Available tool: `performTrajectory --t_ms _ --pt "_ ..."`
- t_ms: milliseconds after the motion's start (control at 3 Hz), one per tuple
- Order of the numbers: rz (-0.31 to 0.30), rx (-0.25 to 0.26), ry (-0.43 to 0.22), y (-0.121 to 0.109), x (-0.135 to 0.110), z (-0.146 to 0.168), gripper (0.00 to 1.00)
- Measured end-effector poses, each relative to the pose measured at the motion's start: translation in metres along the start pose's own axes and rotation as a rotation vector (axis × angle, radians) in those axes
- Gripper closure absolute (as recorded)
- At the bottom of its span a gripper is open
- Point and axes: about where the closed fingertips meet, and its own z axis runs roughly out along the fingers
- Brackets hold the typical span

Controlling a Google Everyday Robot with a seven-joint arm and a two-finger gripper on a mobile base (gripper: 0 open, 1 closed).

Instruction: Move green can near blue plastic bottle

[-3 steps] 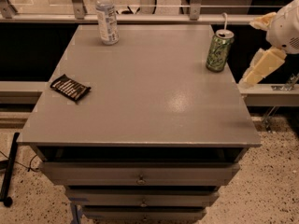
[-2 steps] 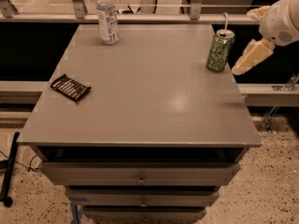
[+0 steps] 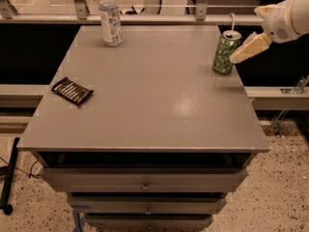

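The green can [image 3: 225, 52] stands upright near the right edge of the grey table [image 3: 145, 100], towards the back. The blue plastic bottle [image 3: 110, 17] stands upright at the back left, far from the can. My gripper [image 3: 240, 55] reaches in from the right on a white arm [image 3: 285, 21]. Its pale tip is right beside the can's right side, at about the height of its top.
A dark snack packet [image 3: 72, 91] lies near the table's left edge. The table has drawers [image 3: 144, 180] below its front. A rail with glass runs behind the table. Speckled floor lies to the right.
My gripper has moved to the left, from off the table's right edge to right beside the can. The can and the bottle have not moved.
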Motion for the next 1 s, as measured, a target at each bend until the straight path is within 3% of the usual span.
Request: performTrajectory --t_ms 333,667,1000 --pt "0.100 -0.013 -0.128 -0.004 -0.008 0.018 0.00" --pt "0.160 -0.046 -0.205 0.003 -0.017 0.032 0.00" --pt "0.223 -0.064 -0.230 0.011 -0.009 0.039 0.00"
